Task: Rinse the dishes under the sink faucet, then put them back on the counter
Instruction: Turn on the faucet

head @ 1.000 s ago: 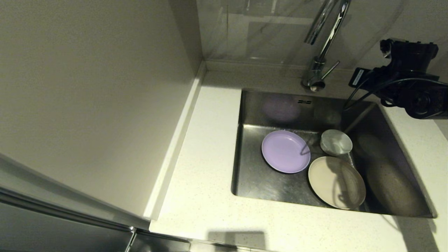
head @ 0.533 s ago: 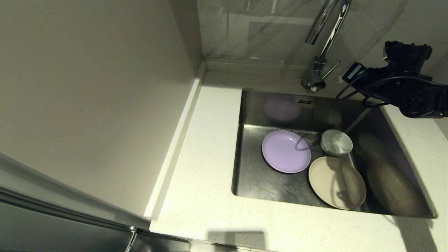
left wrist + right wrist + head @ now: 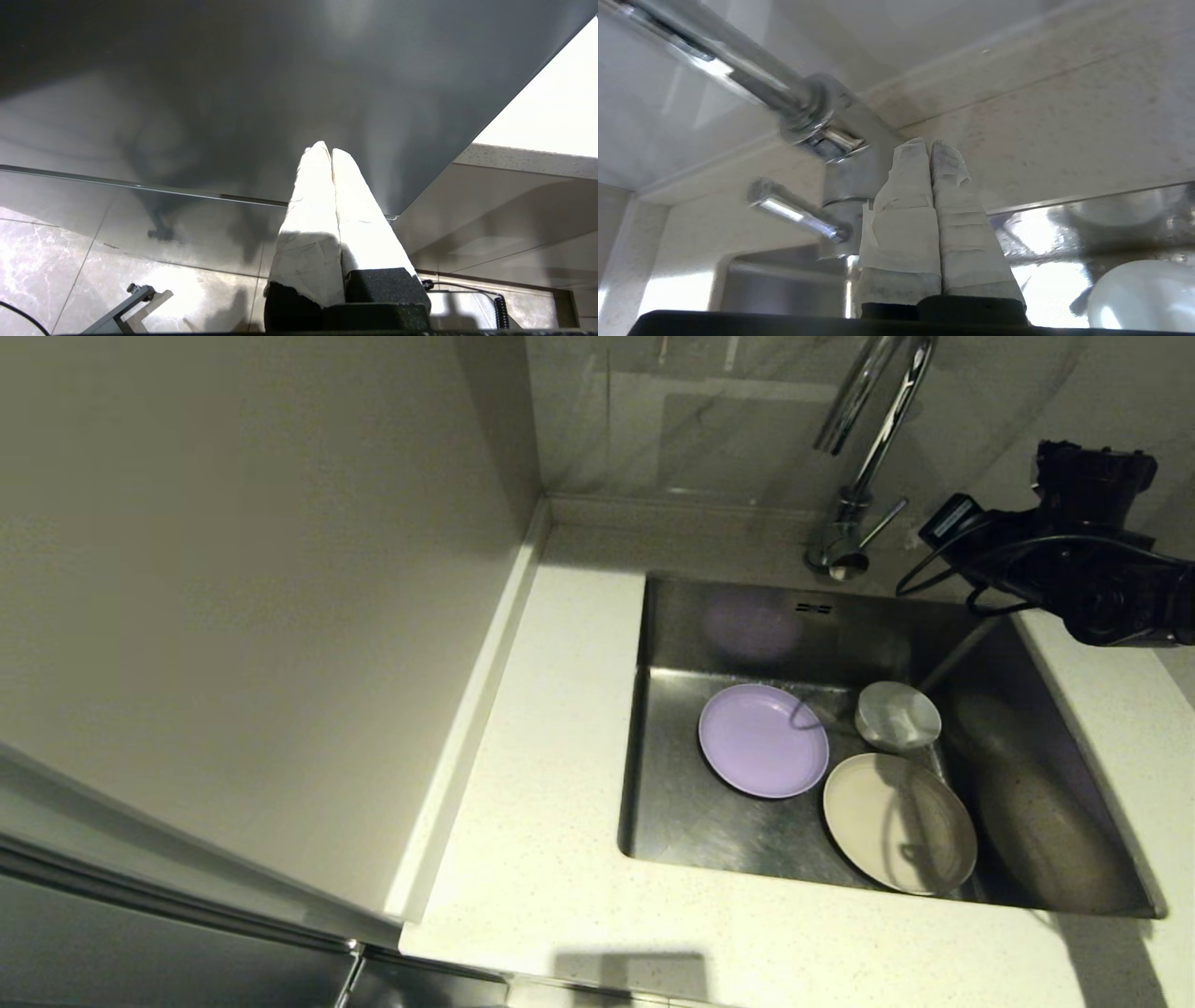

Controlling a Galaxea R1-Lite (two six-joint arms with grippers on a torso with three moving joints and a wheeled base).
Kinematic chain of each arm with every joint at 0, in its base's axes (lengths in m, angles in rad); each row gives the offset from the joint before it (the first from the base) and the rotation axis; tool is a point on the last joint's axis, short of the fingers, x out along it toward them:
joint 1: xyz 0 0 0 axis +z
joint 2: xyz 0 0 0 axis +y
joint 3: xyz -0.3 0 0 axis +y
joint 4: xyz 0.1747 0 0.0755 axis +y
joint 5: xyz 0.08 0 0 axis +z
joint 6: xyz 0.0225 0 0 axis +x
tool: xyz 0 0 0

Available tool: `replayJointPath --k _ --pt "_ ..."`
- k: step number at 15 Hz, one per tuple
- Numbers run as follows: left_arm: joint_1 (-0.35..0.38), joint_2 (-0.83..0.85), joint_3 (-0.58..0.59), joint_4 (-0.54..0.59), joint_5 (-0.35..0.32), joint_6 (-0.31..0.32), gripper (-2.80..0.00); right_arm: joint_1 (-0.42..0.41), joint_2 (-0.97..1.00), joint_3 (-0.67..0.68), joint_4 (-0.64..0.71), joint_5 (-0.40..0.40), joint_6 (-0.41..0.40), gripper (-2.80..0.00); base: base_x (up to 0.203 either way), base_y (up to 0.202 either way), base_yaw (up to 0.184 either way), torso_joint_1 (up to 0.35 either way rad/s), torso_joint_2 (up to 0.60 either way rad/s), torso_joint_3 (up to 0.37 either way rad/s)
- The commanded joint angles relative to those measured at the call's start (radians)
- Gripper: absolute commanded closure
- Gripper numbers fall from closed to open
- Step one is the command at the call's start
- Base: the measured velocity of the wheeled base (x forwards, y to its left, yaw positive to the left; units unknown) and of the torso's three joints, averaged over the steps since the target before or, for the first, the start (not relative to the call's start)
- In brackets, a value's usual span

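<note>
You are looking at a home kitchen: a steel sink (image 3: 672,775) set into a speckled stone desk (image 3: 551,803), chrome faucet (image 3: 859,457) at one o'clock, plates (image 3: 763,740) in the basin, marbled wall tiles (image 3: 709,420) behind.

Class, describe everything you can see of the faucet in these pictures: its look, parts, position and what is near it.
The faucet is a tall gooseneck of shiny chrome-like metal, standing upright on the counter behind the sink. Its spout runs out of the head view's top. A thin side lever juts from the base. No water shows. The right gripper, shut, sits close beside the lever; whether they touch cannot be told.
</note>
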Motion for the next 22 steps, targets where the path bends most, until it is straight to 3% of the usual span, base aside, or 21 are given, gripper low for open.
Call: replayJointPath --k 1,6,14,22 --pt "0.000 -0.002 0.000 -0.001 0.001 -0.001 0.00 -0.004 0.021 -0.025 -0.013 -0.014 -0.003 0.00 0.000 0.000 0.000 0.000 0.00 0.000" --pt "0.000 -0.002 0.000 -0.001 0.001 -0.001 0.00 -0.005 0.077 -0.068 -0.137 0.001 0.035 0.00 0.000 0.000 0.000 0.000 0.00 0.000" --pt "0.000 -0.002 0.000 -0.001 0.001 -0.001 0.00 0.022 0.085 -0.070 -0.199 0.187 0.112 0.00 0.000 0.000 0.000 0.000 0.00 0.000" --pt "0.000 -0.002 0.000 -0.001 0.001 -0.001 0.00 0.035 0.091 -0.063 -0.198 0.334 0.119 0.00 0.000 0.000 0.000 0.000 0.00 0.000"
